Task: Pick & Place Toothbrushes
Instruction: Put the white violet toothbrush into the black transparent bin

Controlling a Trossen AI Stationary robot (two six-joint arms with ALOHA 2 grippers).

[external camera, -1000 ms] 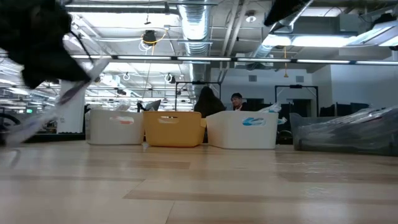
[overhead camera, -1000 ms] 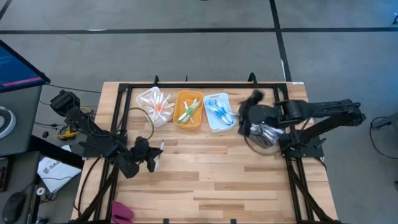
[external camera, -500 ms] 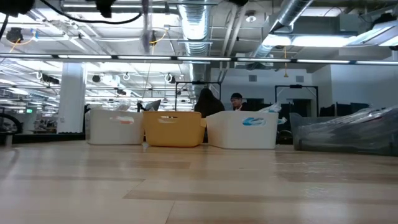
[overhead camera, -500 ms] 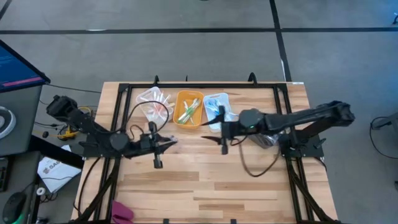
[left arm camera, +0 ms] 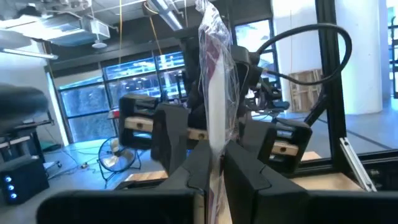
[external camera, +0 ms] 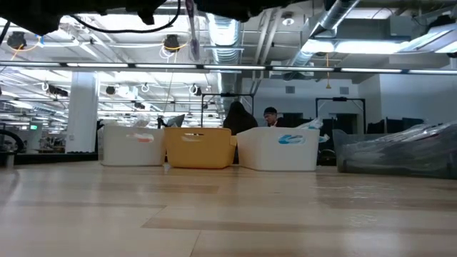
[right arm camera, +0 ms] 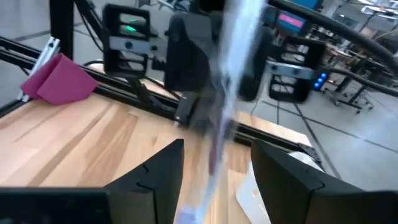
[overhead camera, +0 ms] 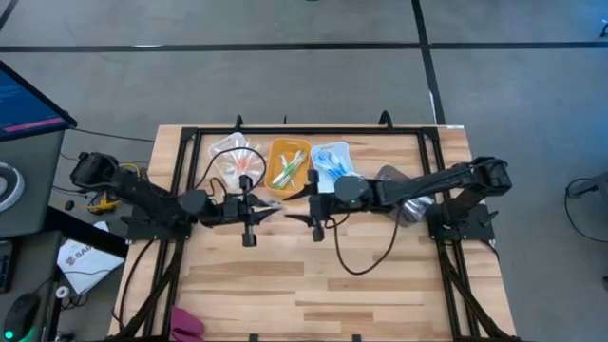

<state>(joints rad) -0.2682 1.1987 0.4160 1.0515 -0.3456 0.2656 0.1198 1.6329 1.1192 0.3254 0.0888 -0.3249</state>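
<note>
Both arms meet high over the table's middle, in front of three bins: white (overhead camera: 236, 157), orange (overhead camera: 288, 167) and white (overhead camera: 332, 167), each with toothbrushes lying in it. My left gripper (overhead camera: 250, 217) (left arm camera: 216, 163) is shut on a pink-and-white toothbrush in a clear wrapper (left arm camera: 214, 74) (external camera: 190, 18). My right gripper (overhead camera: 316, 217) (right arm camera: 217, 158) faces it with its fingers wide apart. A blurred, wrapped bluish toothbrush (right arm camera: 233, 74) stands between them. My left gripper pinches the wrapped toothbrush between its two fingers, low on the wrapper (left arm camera: 216, 144). The fingers lie level, coming from the table's left, across the brush. The brush is lifted clear and stands roughly upright above the fingers. My right gripper: I cannot tell whether its fingers touch the blurred toothbrush.
A crumpled clear plastic bag (overhead camera: 404, 204) (external camera: 400, 150) lies by the right arm's base. A pink cloth (overhead camera: 185, 323) (right arm camera: 62, 81) sits at the near left corner. Black frame rails border the table and cables hang from both arms. People sit beyond the bins (external camera: 271, 114).
My left gripper has risen from low over the table's near left part and moved right and toward the far edge, lifting its toothbrush clear. My right gripper has travelled left from beside the plastic bag to the table's middle. The two grippers now face each other.
</note>
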